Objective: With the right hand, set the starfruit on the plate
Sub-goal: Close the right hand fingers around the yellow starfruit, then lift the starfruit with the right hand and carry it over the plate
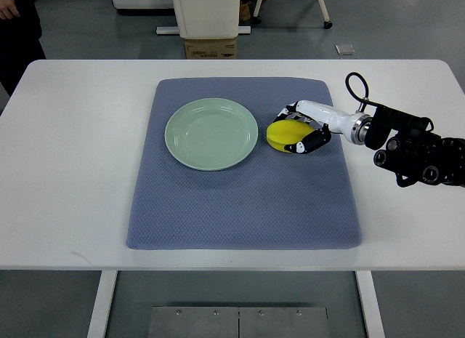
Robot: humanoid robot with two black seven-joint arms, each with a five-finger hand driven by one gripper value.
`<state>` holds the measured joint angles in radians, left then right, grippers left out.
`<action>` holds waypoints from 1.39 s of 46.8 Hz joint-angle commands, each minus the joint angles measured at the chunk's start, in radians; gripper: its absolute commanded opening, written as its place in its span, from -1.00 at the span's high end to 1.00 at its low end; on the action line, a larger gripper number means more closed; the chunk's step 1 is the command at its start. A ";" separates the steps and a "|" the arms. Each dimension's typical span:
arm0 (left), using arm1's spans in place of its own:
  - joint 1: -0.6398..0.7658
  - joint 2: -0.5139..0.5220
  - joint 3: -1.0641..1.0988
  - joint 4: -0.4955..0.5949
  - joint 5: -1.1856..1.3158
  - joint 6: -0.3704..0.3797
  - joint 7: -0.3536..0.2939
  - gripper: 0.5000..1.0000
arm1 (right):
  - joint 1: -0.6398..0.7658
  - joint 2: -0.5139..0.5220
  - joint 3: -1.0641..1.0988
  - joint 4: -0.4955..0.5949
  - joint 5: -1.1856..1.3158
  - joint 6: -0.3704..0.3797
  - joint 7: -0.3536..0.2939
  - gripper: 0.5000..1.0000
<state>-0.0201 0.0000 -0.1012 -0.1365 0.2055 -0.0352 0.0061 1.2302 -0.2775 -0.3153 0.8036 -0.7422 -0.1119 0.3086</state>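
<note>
Gripping starfruit (285,133): right hand (304,129)

The mat (240,200) is blue-grey cloth, matt, with a fine dimpled weave. Under it the table (65,171) is smooth white with a faint sheen. The plate (211,133) is pale green, smooth and softly glossy, perhaps glazed ceramic, though from here it could be plastic. The starfruit (282,133) has a waxy, bright yellow skin. The right hand (306,129) wears glossy white plastic shells with black joints; its wrist shows a metal ring.
</note>
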 commanded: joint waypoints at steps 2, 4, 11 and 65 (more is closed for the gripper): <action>0.000 0.000 0.000 0.000 0.000 0.000 0.000 -1.00 | 0.011 -0.003 0.015 0.000 0.001 0.000 0.000 1.00; 0.000 0.000 0.000 0.000 0.000 0.000 0.000 -1.00 | 0.017 -0.003 0.018 0.002 0.001 0.001 0.000 1.00; 0.000 0.000 0.000 0.000 0.000 0.000 0.000 -1.00 | 0.051 -0.003 0.025 0.008 0.003 0.003 -0.002 1.00; 0.000 0.000 0.000 0.000 0.000 0.000 0.000 -1.00 | 0.207 0.278 0.044 -0.009 0.121 0.001 -0.026 1.00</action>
<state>-0.0199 0.0000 -0.1012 -0.1365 0.2056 -0.0354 0.0061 1.4435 -0.0003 -0.2721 0.8000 -0.6203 -0.1102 0.2821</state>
